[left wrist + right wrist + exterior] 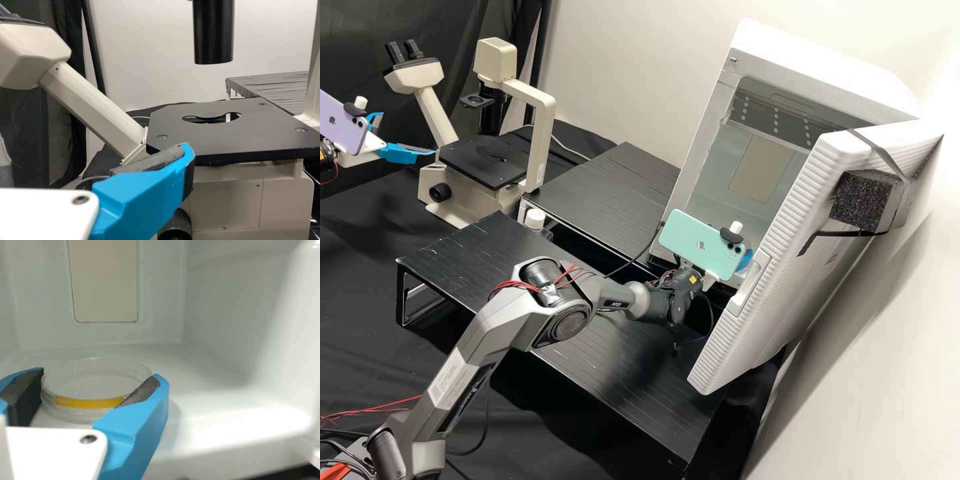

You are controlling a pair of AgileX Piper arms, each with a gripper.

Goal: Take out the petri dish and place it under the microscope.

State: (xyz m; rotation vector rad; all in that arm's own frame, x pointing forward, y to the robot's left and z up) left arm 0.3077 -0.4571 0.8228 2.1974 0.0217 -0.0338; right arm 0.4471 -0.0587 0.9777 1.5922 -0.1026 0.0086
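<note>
In the high view my left gripper [407,135] stands open at the left, beside the microscope [490,160]. The left wrist view has that gripper [92,152] near the black stage [210,132], one blue finger in front of the stage's edge, nothing held. My right gripper [745,260] is at the mouth of the white chamber [740,160], its fingertips hidden behind a phone and the door. In the right wrist view the same gripper [101,382] is shut on a clear petri dish [90,377] with a yellow band, low over or on the chamber floor.
The chamber's ribbed door [780,267] hangs open at the right. Low black platforms [613,193] stand between chamber and microscope, a white-capped bottle [535,219] beside them. The microscope's dark tube [213,32] hangs above its stage.
</note>
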